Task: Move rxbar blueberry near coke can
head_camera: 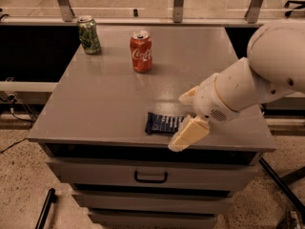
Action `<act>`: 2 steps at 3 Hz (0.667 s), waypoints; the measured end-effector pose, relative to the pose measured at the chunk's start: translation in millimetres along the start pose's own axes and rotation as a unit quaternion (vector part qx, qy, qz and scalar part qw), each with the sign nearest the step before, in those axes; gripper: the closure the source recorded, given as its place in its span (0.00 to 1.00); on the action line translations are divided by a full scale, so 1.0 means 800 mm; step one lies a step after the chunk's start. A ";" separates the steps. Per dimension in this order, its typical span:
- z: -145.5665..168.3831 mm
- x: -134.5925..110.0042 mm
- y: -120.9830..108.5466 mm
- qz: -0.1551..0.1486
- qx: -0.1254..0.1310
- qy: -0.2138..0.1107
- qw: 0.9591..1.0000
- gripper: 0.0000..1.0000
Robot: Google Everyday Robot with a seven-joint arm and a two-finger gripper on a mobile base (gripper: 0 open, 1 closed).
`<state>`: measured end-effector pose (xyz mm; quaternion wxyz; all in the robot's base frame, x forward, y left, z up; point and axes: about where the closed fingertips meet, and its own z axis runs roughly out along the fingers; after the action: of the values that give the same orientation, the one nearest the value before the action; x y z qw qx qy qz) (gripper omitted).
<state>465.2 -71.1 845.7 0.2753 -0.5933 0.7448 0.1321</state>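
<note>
Because the rxbar blueberry [163,123] lies flat near the tabletop's [109,94] front edge, well apart from the coke can [141,51], my gripper [188,114] sits low at one end, fingers [189,133] spread to straddle it.

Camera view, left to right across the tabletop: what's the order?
green can → coke can → rxbar blueberry. The gripper sits open over the bar's right end, overlapping it, so it is left unranked.

Colours were: grey worktop [109,94], navy rxbar blueberry [163,123], red white-script coke can [141,51], green can [89,35] far left, cream gripper [187,116] near right.
</note>
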 end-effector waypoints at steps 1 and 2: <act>0.000 -0.002 0.001 0.000 0.001 0.000 1.000 0.46; -0.001 -0.004 0.002 -0.002 0.001 0.000 1.000 0.44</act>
<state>463.9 -68.5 847.9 0.2764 -0.5945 0.7438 0.1306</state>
